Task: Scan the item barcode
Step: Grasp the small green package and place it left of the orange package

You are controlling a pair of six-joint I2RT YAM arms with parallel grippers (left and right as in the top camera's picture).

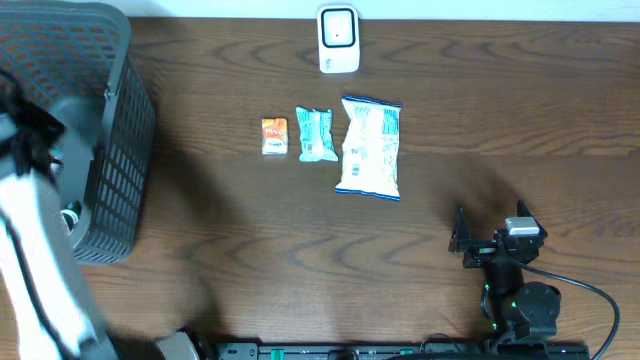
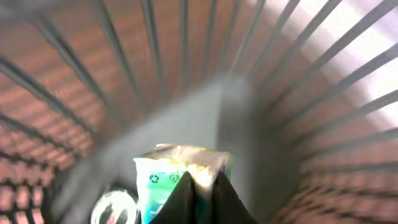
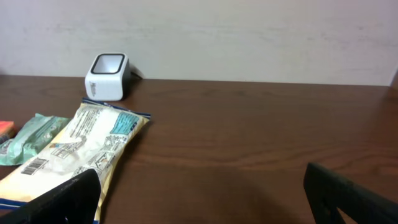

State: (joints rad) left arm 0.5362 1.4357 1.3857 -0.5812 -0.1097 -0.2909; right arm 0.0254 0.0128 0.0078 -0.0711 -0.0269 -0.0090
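In the left wrist view my left gripper (image 2: pixel 203 178) is deep inside the grey basket (image 2: pixel 292 93), shut on the top edge of a teal and white snack packet (image 2: pixel 163 180). From overhead the gripper is hidden; only the left arm (image 1: pixel 35 250) shows, reaching into the basket (image 1: pixel 120 170). The white barcode scanner (image 1: pixel 338 40) stands at the back centre of the table, also in the right wrist view (image 3: pixel 107 76). My right gripper (image 1: pixel 488 225) rests open near the front right, nothing between its fingers (image 3: pixel 62 202).
Three scanned-looking items lie in a row below the scanner: a small orange packet (image 1: pixel 274 135), a teal packet (image 1: pixel 316 134) and a large white and blue bag (image 1: pixel 370 147). A round white object (image 2: pixel 115 208) lies in the basket beside the held packet.
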